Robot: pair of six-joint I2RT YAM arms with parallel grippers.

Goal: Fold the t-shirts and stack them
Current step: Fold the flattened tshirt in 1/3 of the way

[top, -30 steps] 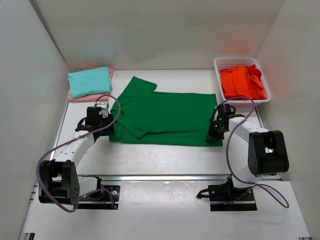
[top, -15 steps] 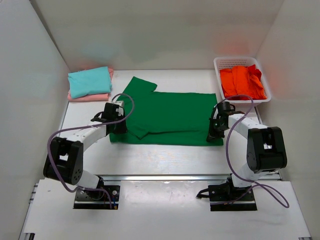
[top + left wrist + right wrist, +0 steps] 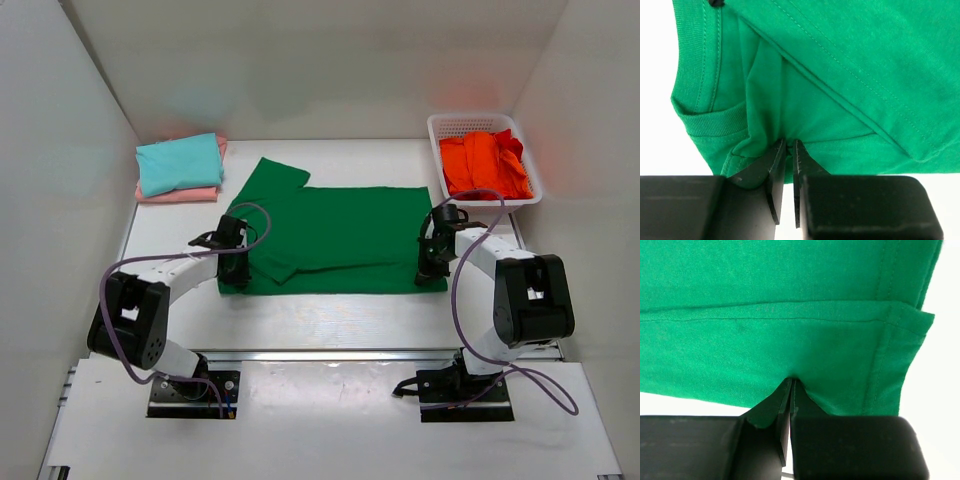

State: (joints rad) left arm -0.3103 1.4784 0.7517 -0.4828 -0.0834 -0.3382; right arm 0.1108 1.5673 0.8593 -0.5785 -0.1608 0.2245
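the dark green t-shirt (image 3: 340, 235) lies spread across the middle of the table (image 3: 330, 318). one sleeve points toward the back wall and the other is folded in over the body near the left end. its near hem runs roughly parallel to the table's front edge, with a bare strip of table between them.

the left pincer (image 3: 788, 146) is pressed together on a fold of green cloth at the shirt's near left corner, just beside a ribbed band, and the cloth creases where it is nipped. the right pincer (image 3: 791, 385) is likewise pressed together on the near right corner, pinching the edge, with the stitched side hem just to its right and white table beyond.

at the back left, a folded teal t-shirt (image 3: 178, 163) sits on a folded pale pink t-shirt (image 3: 160, 194), apart from the green sleeve. at the back right, a white basket (image 3: 470, 122) holds a crumpled orange-red t-shirt (image 3: 485, 165), near the green shirt's far right corner. white walls close in the left, back and right sides.
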